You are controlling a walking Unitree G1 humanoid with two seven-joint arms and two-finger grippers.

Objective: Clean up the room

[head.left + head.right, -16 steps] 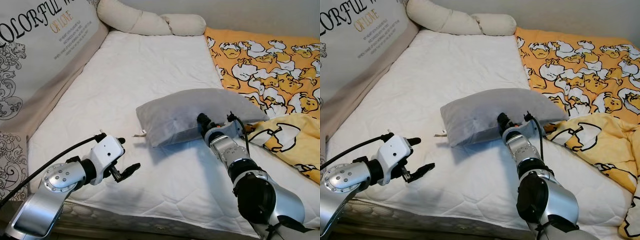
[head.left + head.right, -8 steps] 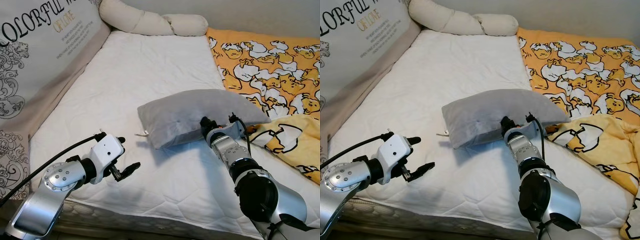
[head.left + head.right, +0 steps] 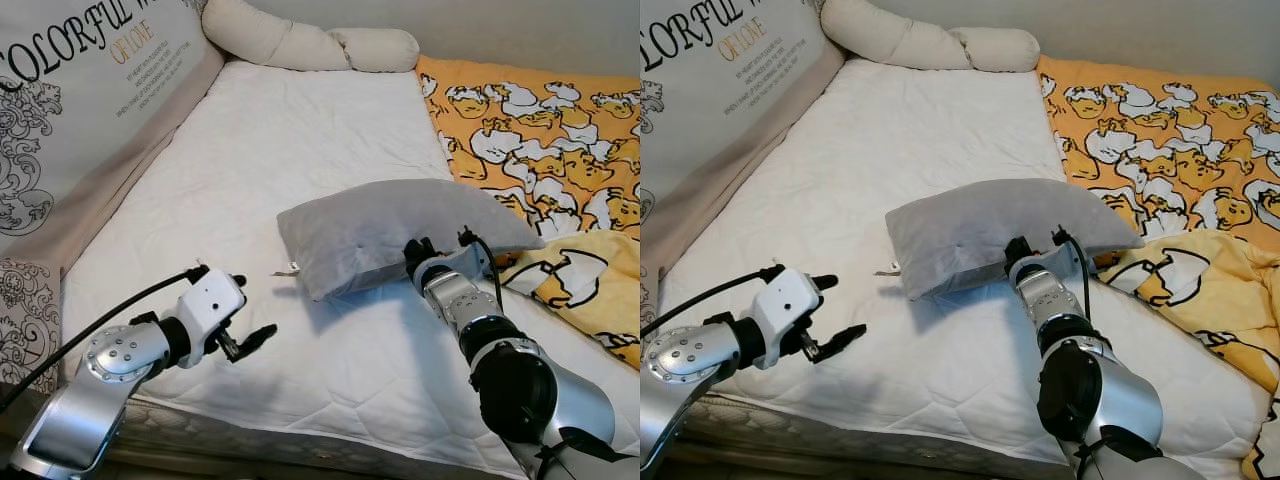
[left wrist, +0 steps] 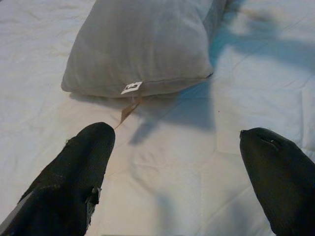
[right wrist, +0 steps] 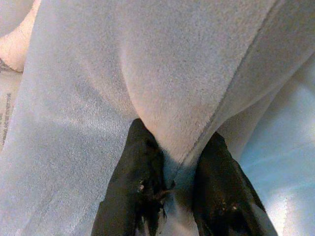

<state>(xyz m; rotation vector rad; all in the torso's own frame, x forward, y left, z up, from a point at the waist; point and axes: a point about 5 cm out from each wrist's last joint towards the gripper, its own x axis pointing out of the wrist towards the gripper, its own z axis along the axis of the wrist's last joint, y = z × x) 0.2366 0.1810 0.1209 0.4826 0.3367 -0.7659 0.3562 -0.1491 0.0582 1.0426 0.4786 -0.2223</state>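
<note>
Pinching: right gripper (image 5: 172, 184) has its two black fingers (image 5: 135, 182) squeezed onto the near seam edge of the grey pillow (image 3: 390, 230), fabric bunched up between them.
Pillow spot: lying on the white mattress (image 3: 300, 130), straight ahead of the right gripper and off to the right of the left one, near edge lifted a little where it's pinched.
Left gripper: left gripper (image 3: 245, 315) hovers just above the mattress near the front edge, fingers spread wide with nothing between them; the pillow's tagged corner sits ahead of it, not touching.
Tag: small white label (image 4: 131, 87) with a tan strip hanging off the pillow's seam, pointing toward the left gripper.
Open room: big bare stretch of mattress beyond the left gripper, running all the way up to the cream bolster (image 3: 300, 40) at the head end.
Edges: printed padded side panel (image 3: 70, 120) walls off the far-left side; yellow duck-print blanket (image 3: 545, 130) is heaped just past the right gripper, its folds touching the pillow's far corner.
Textures: pillow is soft, fuzzy, plump and rounded; mattress cover is quilted with stitched lines; blanket looks rumpled and loose; arms are smooth silver metal.
</note>
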